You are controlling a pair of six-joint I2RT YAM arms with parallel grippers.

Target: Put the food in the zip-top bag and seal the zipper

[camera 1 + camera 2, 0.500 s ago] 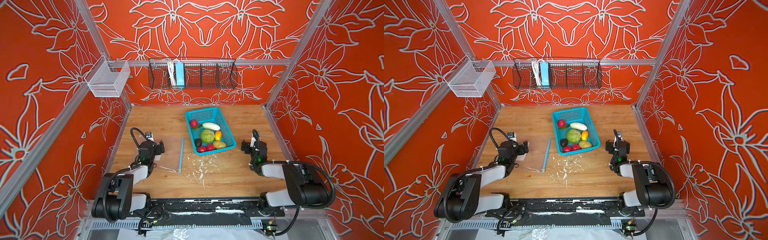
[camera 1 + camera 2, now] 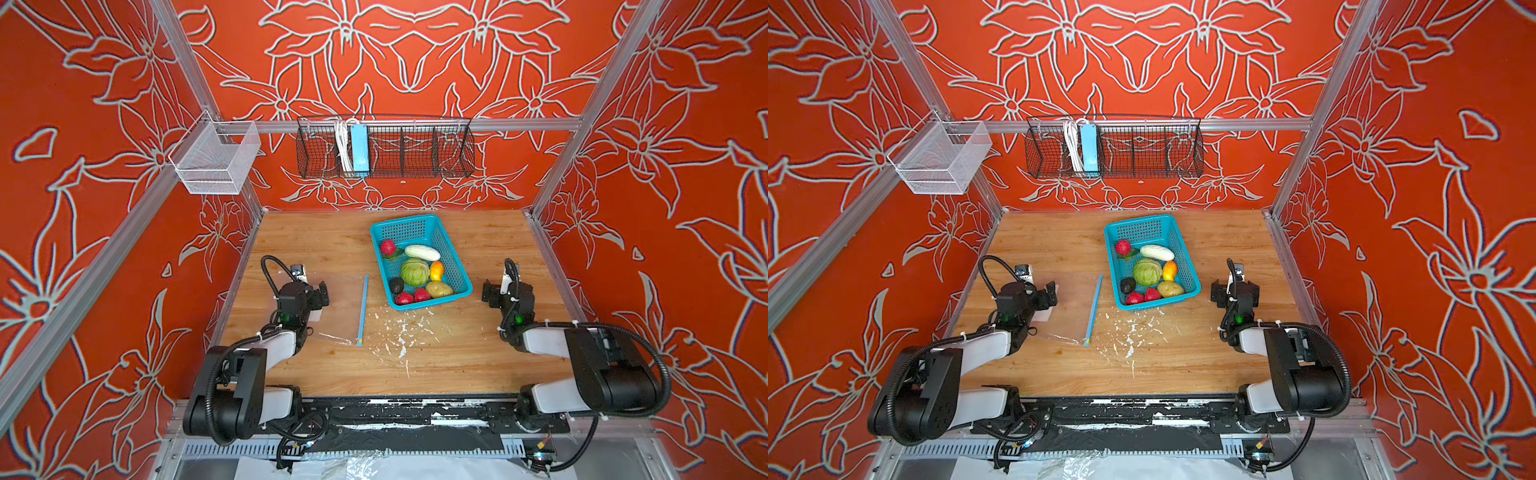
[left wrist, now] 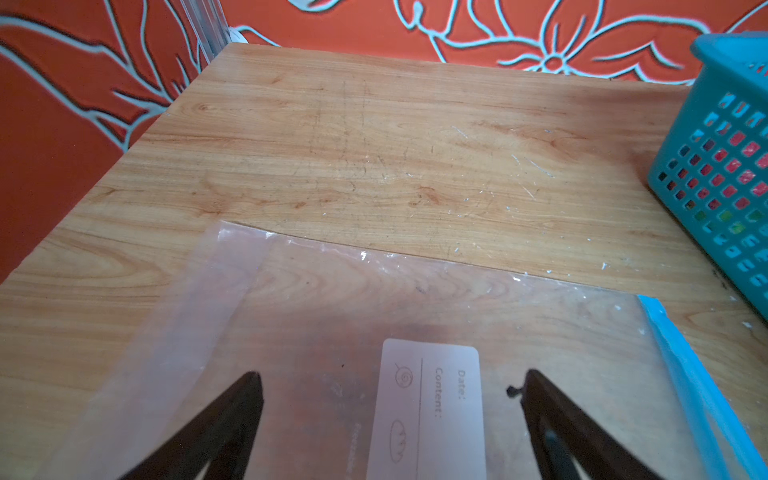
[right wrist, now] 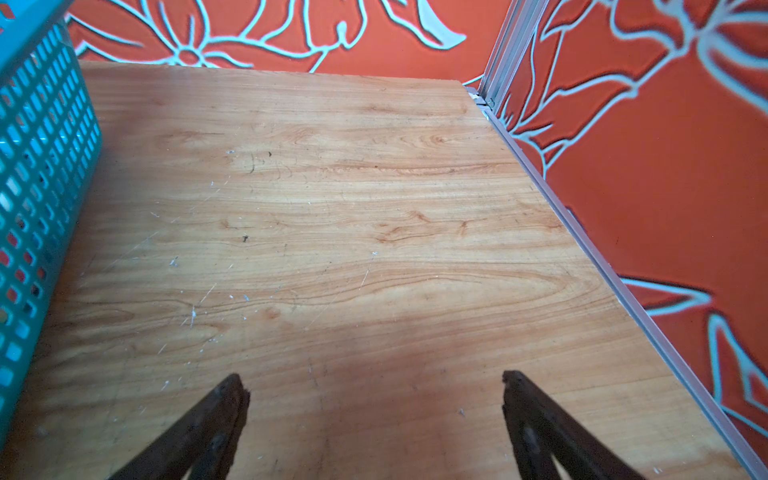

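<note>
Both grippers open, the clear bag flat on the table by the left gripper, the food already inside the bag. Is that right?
No: the food lies in the teal basket, not in the zip-top bag; both top views show it. The rest holds: left gripper and right gripper open, bag flat on the table.

change check against the earlier top views | arms: left gripper (image 3: 390, 380) and right gripper (image 4: 376, 378) are showing no shift | objects: food (image 2: 414, 272), zip-top bag (image 2: 340, 307) and zipper (image 2: 363, 309) are showing no shift either | overall: nothing is visibly changing
</note>
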